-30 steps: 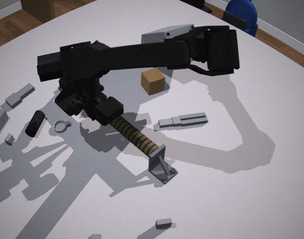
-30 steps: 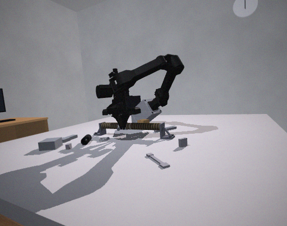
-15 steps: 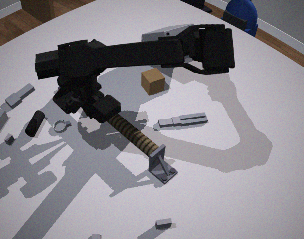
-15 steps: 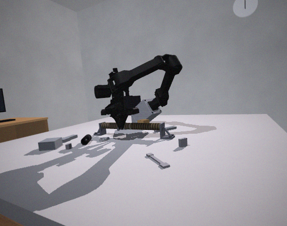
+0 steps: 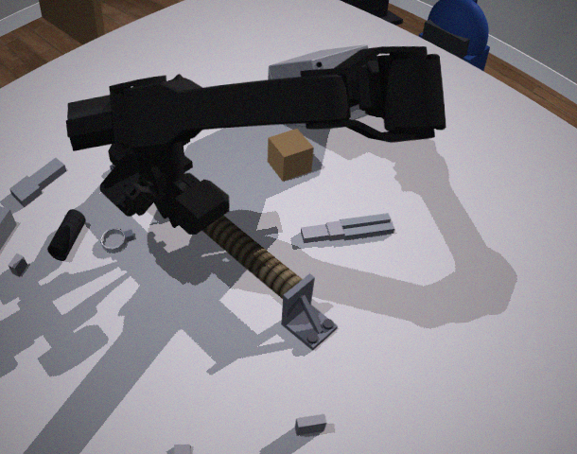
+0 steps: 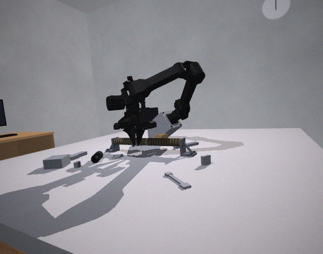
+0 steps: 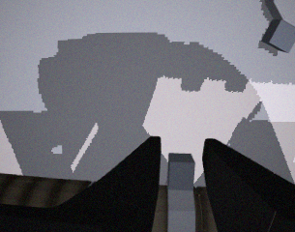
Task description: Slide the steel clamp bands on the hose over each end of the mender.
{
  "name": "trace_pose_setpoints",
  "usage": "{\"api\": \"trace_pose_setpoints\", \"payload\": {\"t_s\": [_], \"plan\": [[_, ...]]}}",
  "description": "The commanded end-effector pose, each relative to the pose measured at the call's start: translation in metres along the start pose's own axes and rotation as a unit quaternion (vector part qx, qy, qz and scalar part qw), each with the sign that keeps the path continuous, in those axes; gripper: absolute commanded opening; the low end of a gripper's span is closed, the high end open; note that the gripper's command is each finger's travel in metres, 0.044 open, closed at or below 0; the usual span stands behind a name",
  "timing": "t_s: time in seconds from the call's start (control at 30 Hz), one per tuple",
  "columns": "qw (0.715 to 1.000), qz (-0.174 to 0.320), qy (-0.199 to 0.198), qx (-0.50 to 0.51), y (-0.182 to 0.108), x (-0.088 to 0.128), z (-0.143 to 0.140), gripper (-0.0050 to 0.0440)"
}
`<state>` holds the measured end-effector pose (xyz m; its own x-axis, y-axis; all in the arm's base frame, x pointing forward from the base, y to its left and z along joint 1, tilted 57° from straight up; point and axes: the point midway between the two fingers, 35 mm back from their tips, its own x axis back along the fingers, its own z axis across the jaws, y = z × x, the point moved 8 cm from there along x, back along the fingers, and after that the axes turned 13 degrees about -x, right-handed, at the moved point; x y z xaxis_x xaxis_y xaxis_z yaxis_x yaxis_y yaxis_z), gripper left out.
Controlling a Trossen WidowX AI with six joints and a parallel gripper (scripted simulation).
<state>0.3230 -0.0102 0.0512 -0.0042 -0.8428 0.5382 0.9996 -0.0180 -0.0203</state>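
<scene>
A ribbed tan hose [image 5: 259, 258] [image 6: 161, 141] [image 7: 31, 189] lies level between two grey end brackets, one on the right [image 5: 305, 312] [image 6: 187, 148] and one on the left [image 6: 114, 146]. My gripper [image 5: 201, 222] [image 6: 136, 143] [image 7: 181, 147] points down over the left part of the hose. In the wrist view a grey steel clamp band [image 7: 181, 213] wraps the hose between my two fingers, with a narrow gap on each side. The fingers stand a little apart and are open. I cannot make out the second band. The mender is hidden inside the hose.
A wooden cube [image 5: 289, 153] sits behind the hose and a grey slotted bar [image 5: 347, 227] to its right. A loose ring clamp [image 5: 114, 239] [image 7: 282, 0], a black cylinder [image 5: 66, 235] [image 6: 96, 156] and grey blocks [image 5: 37, 181] [image 6: 56, 161] lie to the left. A small block [image 6: 205, 160] and a flat bar [image 6: 178, 180] lie in front.
</scene>
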Motion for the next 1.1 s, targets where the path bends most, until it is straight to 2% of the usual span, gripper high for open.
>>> {"api": "trace_pose_setpoints", "payload": {"t_s": [0.0,0.1,0.23,0.37,0.43,0.5,0.53,0.6,0.63,0.77,0.9,1.0,1.07], "plan": [[1.0,0.0,0.0,0.0,0.0,0.0,0.0,0.009],[1.0,0.0,-0.001,0.0,0.001,0.014,0.0,0.009],[1.0,0.0,0.0,0.0,0.0,0.048,0.0,0.009],[1.0,0.0,0.0,0.0,0.0,0.05,0.0,0.009],[1.0,-0.004,0.0,-0.002,0.0,0.047,-0.001,0.0138],[1.0,-0.004,0.0,-0.002,0.0,0.047,-0.001,0.0138],[1.0,-0.003,0.0,0.01,-0.001,0.047,0.002,0.0162],[0.995,-0.003,-0.003,0.096,-0.005,0.044,0.016,0.021],[0.987,-0.003,-0.005,0.161,-0.008,0.042,0.027,0.0234],[0.953,-0.001,-0.007,0.303,-0.021,0.035,0.057,0.033],[0.891,-0.001,-0.007,0.455,-0.033,0.03,0.078,0.0426],[0.831,0.0,-0.007,0.556,-0.045,0.025,0.094,0.044],[0.831,0.0,-0.007,0.556,-0.045,0.025,0.094,0.044]]}}
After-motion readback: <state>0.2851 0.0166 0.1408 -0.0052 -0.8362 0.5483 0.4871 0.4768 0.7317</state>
